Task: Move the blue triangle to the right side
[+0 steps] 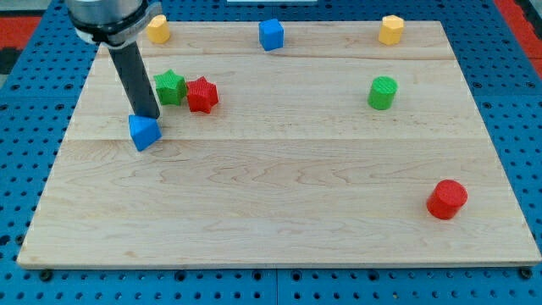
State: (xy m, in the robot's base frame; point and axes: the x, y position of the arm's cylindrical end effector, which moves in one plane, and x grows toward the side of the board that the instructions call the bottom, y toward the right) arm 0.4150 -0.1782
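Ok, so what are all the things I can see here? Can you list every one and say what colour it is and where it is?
blue triangle: one, blue, view's left, middle height
green star: one, green, upper left, touching the red star
red star: one, red, just right of the green star
yellow block: one, yellow, top edge, left
blue cube: one, blue, top edge, centre
yellow hexagon block: one, yellow, top edge, right
green cylinder: one, green, upper right
red cylinder: one, red, lower right
wooden board: one, pale wood, under all the blocks
blue pegboard: one, blue, around the board
my tip: one, dark rod, right at the blue triangle's top edge
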